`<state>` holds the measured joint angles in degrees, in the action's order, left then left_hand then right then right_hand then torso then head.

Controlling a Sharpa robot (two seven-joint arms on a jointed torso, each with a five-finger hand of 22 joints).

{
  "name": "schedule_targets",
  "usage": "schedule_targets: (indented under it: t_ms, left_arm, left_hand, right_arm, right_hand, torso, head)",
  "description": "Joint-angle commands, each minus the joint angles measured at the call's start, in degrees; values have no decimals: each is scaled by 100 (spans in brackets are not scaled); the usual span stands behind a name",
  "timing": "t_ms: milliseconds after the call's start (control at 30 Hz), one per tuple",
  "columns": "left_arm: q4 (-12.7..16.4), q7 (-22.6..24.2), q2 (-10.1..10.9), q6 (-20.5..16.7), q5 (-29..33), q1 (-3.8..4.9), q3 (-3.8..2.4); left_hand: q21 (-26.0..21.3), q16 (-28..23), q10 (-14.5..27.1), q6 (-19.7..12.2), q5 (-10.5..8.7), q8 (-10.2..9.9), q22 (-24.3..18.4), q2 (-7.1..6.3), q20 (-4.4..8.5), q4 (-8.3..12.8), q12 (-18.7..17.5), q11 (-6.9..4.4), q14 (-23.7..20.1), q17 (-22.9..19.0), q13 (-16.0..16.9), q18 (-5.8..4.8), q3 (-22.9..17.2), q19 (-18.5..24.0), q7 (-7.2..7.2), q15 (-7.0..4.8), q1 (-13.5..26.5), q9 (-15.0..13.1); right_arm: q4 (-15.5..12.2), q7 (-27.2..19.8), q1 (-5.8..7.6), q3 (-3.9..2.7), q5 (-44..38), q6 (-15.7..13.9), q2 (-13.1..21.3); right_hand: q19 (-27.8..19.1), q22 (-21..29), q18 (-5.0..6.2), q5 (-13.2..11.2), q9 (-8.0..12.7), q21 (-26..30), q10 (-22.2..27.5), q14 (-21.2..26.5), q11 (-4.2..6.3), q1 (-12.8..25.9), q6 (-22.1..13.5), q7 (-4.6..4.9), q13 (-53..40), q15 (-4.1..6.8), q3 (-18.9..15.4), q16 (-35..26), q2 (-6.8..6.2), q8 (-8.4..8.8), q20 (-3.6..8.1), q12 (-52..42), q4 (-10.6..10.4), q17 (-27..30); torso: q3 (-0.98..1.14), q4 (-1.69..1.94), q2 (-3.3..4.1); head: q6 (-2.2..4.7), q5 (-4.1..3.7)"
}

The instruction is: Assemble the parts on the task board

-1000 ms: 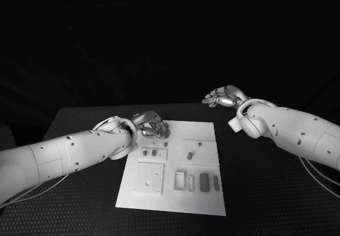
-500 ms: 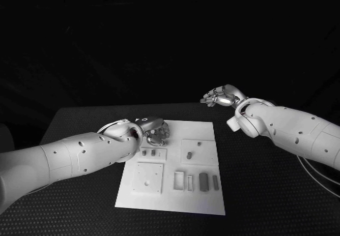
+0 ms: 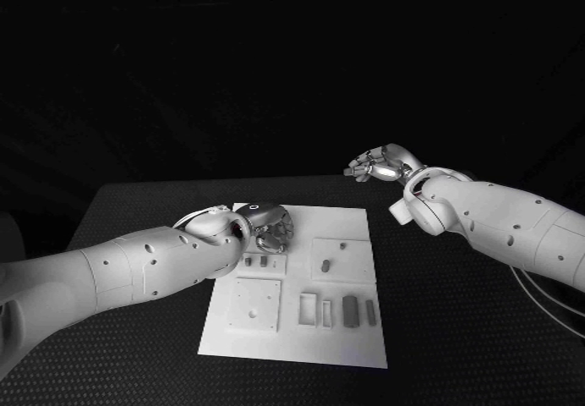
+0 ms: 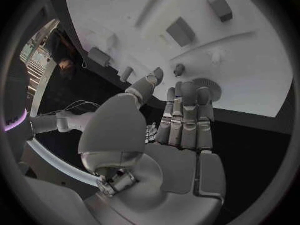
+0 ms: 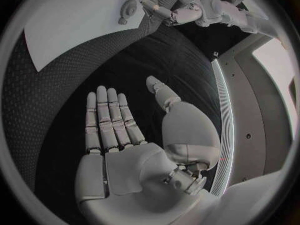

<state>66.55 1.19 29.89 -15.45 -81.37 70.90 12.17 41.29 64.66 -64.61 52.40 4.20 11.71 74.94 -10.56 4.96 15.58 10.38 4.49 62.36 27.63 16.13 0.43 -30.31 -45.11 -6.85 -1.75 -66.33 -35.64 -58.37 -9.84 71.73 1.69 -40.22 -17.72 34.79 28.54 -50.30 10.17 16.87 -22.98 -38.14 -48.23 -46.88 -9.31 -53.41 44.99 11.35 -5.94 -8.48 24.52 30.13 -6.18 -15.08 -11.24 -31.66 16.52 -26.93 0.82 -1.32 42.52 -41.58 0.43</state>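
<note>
The white task board [image 3: 331,223] lies in the middle of the black table. Small grey parts sit on it: two [image 3: 325,268] in a raised square block, two short ones [image 3: 256,262] farther left, and long ones [image 3: 351,310] beside the near slots. My left hand [image 3: 268,227] hovers over the board's far left corner. In its wrist view its fingers [image 4: 186,116] are partly curled with the thumb apart, holding nothing, their tips beside a round toothed part [image 4: 210,84] and a small peg [image 4: 179,70]. My right hand [image 3: 384,165] is raised beyond the board's far right corner, its palm [image 5: 134,155] flat and bare.
A square plate [image 3: 256,306] with a hole sits on the board's near left. Black table surface [image 3: 463,321] surrounds the board. From the right wrist I see the board [image 5: 69,25] and my left hand [image 5: 169,10] at its edge.
My left forearm has rolled, and the left hand has edged slightly right over the board's far left corner. The right hand has barely moved.
</note>
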Motion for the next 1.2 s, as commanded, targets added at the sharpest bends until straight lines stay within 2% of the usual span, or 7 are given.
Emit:
schedule_targets:
  t_ms: [33, 300, 433, 633, 800, 967, 1200]
  left_arm:
    - [-90, -106, -61, 179, -98, -26, -2]
    - [-326, -94, -177, 117, -102, -142, -6]
    - [-370, -78, -194, 94, -102, -158, -6]
    - [-428, -66, -216, 104, -94, -169, -6]
    - [-432, -64, -217, 167, -75, -172, -7]
    - [-423, -71, -215, 282, -76, -172, -7]
    - [-434, -34, -217, 337, -76, -173, -7]
  left_hand:
    - [43, 72, -32, 28, 50, 32, 113, 52, 262, -22, -33, 0, 64, 30, -10, 10, -36, -51, 10, -16, -4, 8]
    - [89, 214, -53, 88, 91, 71, 120, 157, 263, -26, -107, 1, 69, 91, -42, 23, -92, -80, 30, -15, -36, 43]
    - [95, 239, -58, 98, 96, 77, 119, 198, 256, -38, -131, 13, 70, 98, -52, 27, -112, -78, 20, -6, -35, 56]
    - [100, 264, -56, 97, 97, 78, 117, 262, 245, -74, -168, 23, 67, 102, -68, 32, -131, -75, 15, 5, -7, 77]
    - [109, 317, -72, 107, 100, 86, 115, 333, 240, -111, -200, 25, 95, 117, -81, 44, -150, -78, 12, 6, 17, 97]
    - [188, 491, -308, 276, 102, 181, 129, 424, 276, -104, -141, -36, 197, 177, -50, 71, -174, -150, -21, -53, -13, 104]
    - [278, 614, -559, 475, 101, 278, 132, 458, 326, -50, -61, -101, 241, 213, -3, 76, -193, -211, -1, -116, -61, 103]
  right_arm:
    - [-23, -51, -2, -3, -2, 46, 2]
    - [-53, -50, -1, -3, -2, 51, 17]
    - [-59, -49, -1, -3, -2, 52, 24]
    - [-70, -50, -1, -3, -2, 54, 24]
    - [-69, -50, -1, -3, -2, 57, 20]
    - [-67, -49, -1, -3, -2, 61, 22]
    - [-65, -50, -1, -3, -2, 65, 19]
  right_hand:
    - [-3, -8, 67, 22, 8, 21, -32, 48, -12, 46, -20, 91, 6, -6, 29, 31, -5, -31, -34, -40, -11, 6]
    - [-3, -10, 68, 27, 9, 22, -32, 49, -12, 48, -19, 91, 10, -5, 29, 33, -5, -32, -35, -42, -11, 9]
    - [-3, -10, 69, 28, 10, 22, -32, 49, -12, 49, -18, 90, 12, -5, 29, 34, -5, -33, -36, -43, -11, 10]
    - [-2, -12, 69, 29, 11, 23, -33, 48, -12, 52, -17, 90, 14, -5, 29, 36, -4, -33, -36, -45, -12, 11]
    - [-2, -13, 70, 30, 12, 23, -34, 48, -11, 53, -16, 90, 16, -4, 29, 37, -3, -34, -37, -46, -13, 13]
    - [-2, -13, 70, 30, 12, 23, -34, 48, -11, 56, -16, 90, 18, -4, 29, 38, -4, -35, -38, -47, -13, 14]
    - [-2, -15, 71, 30, 14, 24, -34, 49, -11, 59, -15, 90, 21, -3, 28, 40, -3, -36, -39, -49, -14, 16]
  torso:
    - [2, 0, 2]
    - [2, 0, 5]
    - [2, -9, 6]
    - [6, 6, -3]
    - [0, 12, -8]
    - [1, 9, -8]
    - [1, 13, -7]
  head:
    - [-7, -15]
    - [-17, -29]
    - [-21, -34]
    - [-37, -47]
    - [-47, -54]
    - [-64, -62]
    - [-69, -71]
